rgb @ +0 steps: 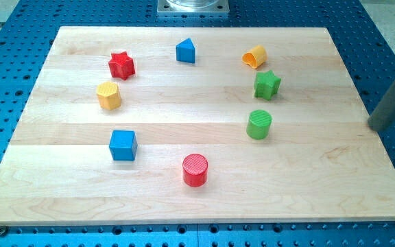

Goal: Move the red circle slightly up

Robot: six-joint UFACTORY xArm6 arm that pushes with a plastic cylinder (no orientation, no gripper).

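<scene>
The red circle (195, 169) is a short red cylinder standing near the view's bottom middle of the wooden board (197, 206). My tip (374, 127) is the lower end of the grey rod at the view's right edge, just at the board's right border. It is far to the right of the red circle and a little higher in the view, touching no block. The nearest block to the tip is the green circle (258, 124).
A blue cube (123, 145) lies left of the red circle. A yellow hexagon (108, 95), red star (121, 65), blue triangle (185, 51), yellow-orange cylinder (254, 56) and green star (267, 84) ring the upper board. Blue perforated table surrounds it.
</scene>
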